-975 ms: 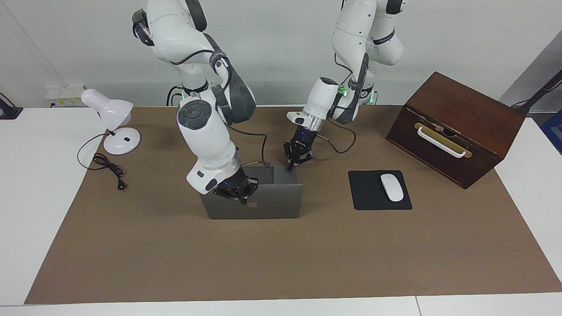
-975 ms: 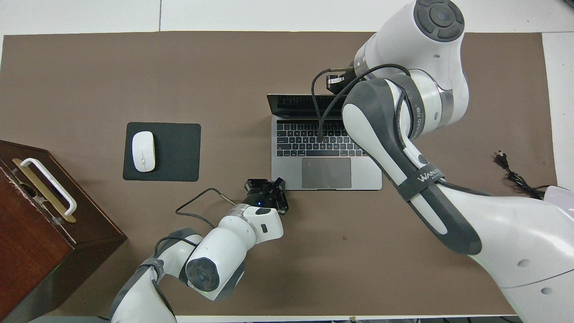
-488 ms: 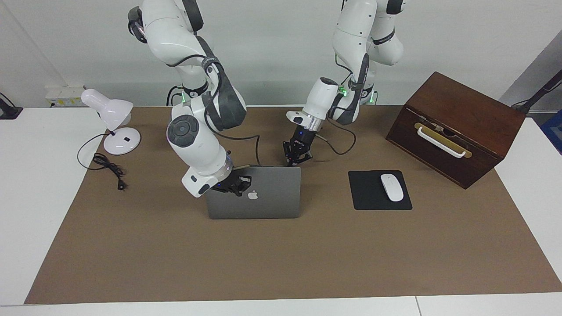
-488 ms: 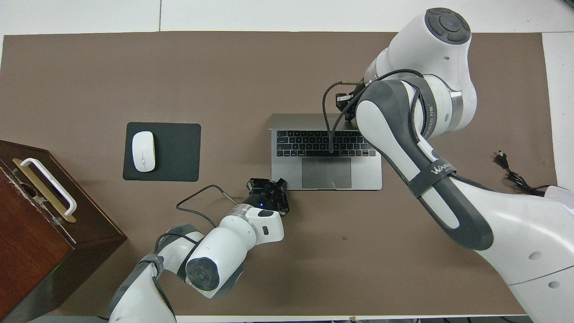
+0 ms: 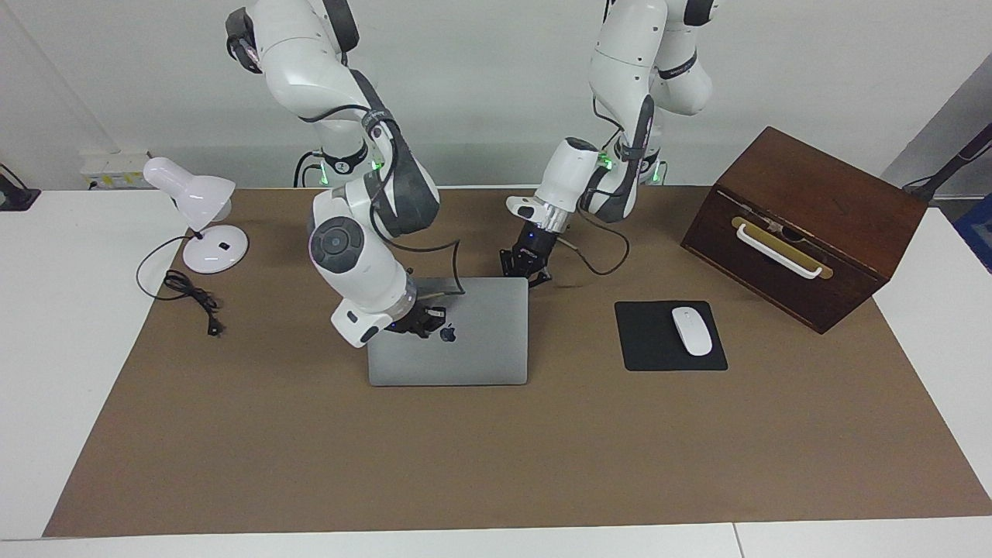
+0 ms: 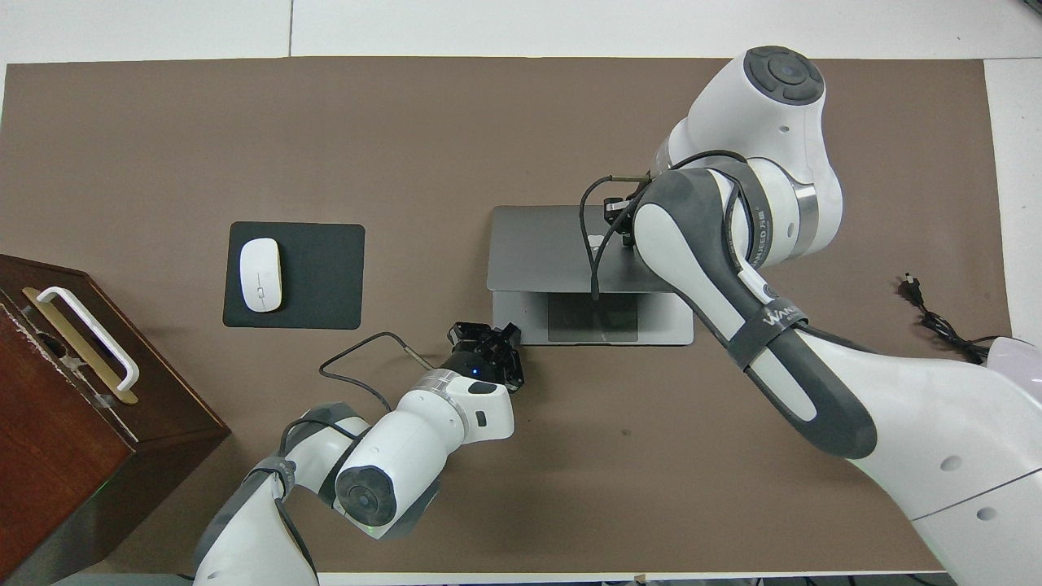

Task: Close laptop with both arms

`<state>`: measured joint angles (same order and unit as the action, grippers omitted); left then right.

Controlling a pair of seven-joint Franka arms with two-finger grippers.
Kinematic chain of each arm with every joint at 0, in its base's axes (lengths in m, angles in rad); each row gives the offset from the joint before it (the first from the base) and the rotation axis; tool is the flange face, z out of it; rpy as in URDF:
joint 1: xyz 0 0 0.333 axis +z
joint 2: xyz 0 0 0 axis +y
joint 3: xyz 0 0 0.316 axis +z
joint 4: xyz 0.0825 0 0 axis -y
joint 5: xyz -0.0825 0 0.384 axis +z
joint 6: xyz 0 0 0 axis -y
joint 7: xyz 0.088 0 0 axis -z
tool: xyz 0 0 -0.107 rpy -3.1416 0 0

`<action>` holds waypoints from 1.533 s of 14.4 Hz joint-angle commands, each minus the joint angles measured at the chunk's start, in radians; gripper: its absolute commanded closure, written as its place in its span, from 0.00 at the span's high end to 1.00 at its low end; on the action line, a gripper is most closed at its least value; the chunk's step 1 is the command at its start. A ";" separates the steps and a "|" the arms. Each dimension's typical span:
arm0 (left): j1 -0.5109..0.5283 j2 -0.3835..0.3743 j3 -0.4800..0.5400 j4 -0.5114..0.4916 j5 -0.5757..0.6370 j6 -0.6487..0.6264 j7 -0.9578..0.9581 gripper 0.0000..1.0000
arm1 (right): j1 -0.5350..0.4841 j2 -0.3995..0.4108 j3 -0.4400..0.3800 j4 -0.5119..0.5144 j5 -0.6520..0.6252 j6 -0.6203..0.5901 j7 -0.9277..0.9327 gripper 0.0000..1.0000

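**Lid about halfway down, a wide gap left to close**

Facing view: the laptop (image 5: 457, 341) sits mid-counter (image 5: 496, 465), between the desk lamp (image 5: 198, 217) at the right arm's end and the mouse pad (image 5: 670, 335) toward the left arm's end. A second ago its lid stood close to upright; half a second ago it leaned well over; now it slants further, about halfway down, logo up. The right gripper (image 5: 422, 319) rests on the lid beside the logo and has followed it down; whether its fingers are spread or pinched I cannot tell. The left gripper (image 5: 525, 267) is at the laptop's corner nearest the robots, toward the left arm's end, apparently steadying the base; its finger state is also unreadable.

Overhead view: the keyboard, visible in both earlier pictures, is now covered by the lid, and only a strip of the palm rest and trackpad shows at the laptop (image 6: 537, 244) edge nearer the robots. The right gripper (image 6: 617, 224) is mostly hidden under its own forearm; the left gripper (image 6: 487, 342) has hardly moved.

By my reading the closing is only partly done: the lid must still be pushed well down, after which both arms can let go.
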<state>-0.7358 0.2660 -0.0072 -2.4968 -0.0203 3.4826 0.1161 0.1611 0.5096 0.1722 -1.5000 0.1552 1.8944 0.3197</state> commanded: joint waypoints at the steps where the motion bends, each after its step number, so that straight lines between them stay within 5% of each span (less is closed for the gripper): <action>1: 0.032 0.059 0.004 0.009 0.023 0.019 0.028 0.00 | -0.002 -0.029 0.004 -0.078 0.026 0.046 0.012 0.00; 22: 0.052 0.068 0.004 -0.013 0.054 0.019 0.057 0.00 | 0.020 -0.043 0.004 -0.210 0.024 0.186 0.038 0.00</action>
<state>-0.7117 0.2717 -0.0091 -2.4986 0.0163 3.4995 0.1472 0.1799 0.4911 0.1730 -1.6604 0.1553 2.0460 0.3399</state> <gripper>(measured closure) 0.991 0.991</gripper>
